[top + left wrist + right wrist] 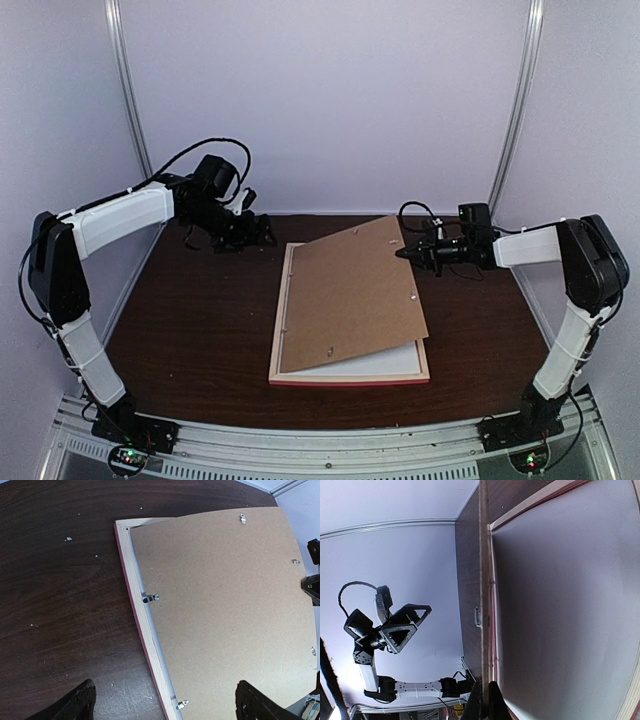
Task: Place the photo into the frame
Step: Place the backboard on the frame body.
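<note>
Right jaws clenched on the right edge of the board (pixel 350 290), holding that side tilted up off the frame (pixel 345 378). The board's left side sits low by the left rail. Left jaws released and spread wide, hovering near the frame's far-left corner, touching nothing. Frame lies back-up, flat on the counter (pixel 190 320), about centre. Photo not visible in any view. A white sheet (pixel 395 360) shows under the board at the near edge; cannot tell if the photo is beneath.

Risks:
- Thin edge pinch, so the board could slip out and slap down, shifting what lies inside.
- Board's low edge may catch on the clips (pixel 150 598) and drag the frame, since nothing pins it.
- Lowering the board now might shut the frame without the photo.
</note>
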`<state>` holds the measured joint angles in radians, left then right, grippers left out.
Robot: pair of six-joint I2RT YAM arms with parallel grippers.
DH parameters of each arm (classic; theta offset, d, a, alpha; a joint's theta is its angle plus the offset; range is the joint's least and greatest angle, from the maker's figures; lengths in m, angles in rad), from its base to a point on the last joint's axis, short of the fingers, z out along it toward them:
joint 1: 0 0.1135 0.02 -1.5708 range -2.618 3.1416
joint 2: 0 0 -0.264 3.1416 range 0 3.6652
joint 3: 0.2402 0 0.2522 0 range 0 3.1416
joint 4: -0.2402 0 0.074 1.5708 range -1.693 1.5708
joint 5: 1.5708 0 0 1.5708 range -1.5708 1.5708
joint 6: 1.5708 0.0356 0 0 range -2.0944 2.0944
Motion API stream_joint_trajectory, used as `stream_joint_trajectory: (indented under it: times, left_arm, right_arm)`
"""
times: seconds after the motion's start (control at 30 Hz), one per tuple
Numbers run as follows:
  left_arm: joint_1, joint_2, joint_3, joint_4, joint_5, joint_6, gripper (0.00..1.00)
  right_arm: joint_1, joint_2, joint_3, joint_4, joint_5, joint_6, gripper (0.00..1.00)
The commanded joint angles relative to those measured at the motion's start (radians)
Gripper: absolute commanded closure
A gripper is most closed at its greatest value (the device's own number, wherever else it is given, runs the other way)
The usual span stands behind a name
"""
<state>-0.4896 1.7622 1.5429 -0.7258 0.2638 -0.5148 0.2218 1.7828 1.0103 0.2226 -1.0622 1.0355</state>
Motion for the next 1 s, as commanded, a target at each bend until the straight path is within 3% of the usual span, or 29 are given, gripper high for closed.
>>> stream_joint_trajectory:
  times: [0.0, 0.97]
  left_arm:
    - [0.008, 0.004, -0.002, 0.032, 0.007, -0.001, 0.02]
    - [0.008, 0.008, -0.009, 0.033, 0.014, -0.003, 0.02]
  right_arm:
    - [0.008, 0.002, 0.001, 0.079, -0.047, 0.026, 1.0]
    - [0.019, 0.044, -0.003, 0.132, -0.047, 0.045, 1.0]
